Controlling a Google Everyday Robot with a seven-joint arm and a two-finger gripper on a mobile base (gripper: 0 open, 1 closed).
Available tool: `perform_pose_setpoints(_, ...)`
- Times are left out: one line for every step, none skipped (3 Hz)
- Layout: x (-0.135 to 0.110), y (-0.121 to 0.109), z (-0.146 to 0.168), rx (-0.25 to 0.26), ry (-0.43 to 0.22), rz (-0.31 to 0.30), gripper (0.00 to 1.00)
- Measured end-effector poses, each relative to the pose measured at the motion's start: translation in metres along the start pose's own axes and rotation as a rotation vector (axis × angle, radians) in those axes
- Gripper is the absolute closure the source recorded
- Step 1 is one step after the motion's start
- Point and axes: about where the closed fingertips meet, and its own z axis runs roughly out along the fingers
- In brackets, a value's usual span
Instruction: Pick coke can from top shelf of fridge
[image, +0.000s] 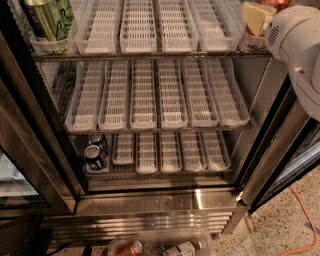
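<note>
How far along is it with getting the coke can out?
Done: the fridge is open and the claw is at the right end of the top shelf. In hand: the grab; a red shape beside it is likely the coke can, grip unclear. Left: lifting it out.

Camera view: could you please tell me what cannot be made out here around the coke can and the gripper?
- Coke can: only a red sliver shows, cut off by the top edge, beside the gripper.
- Gripper, at the top shelf's right end: partly covered by the white arm.
- Green can, top left: its top is cropped by the frame edge.
</note>
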Motion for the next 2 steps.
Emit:
perform_pose_setpoints(0.0059,-0.003,0.0008,0.008,0.015,0.004,0.31)
perform_pose_setpoints(0.0089,-0.0046,0.0019,0.014,0.023,0.005,0.3)
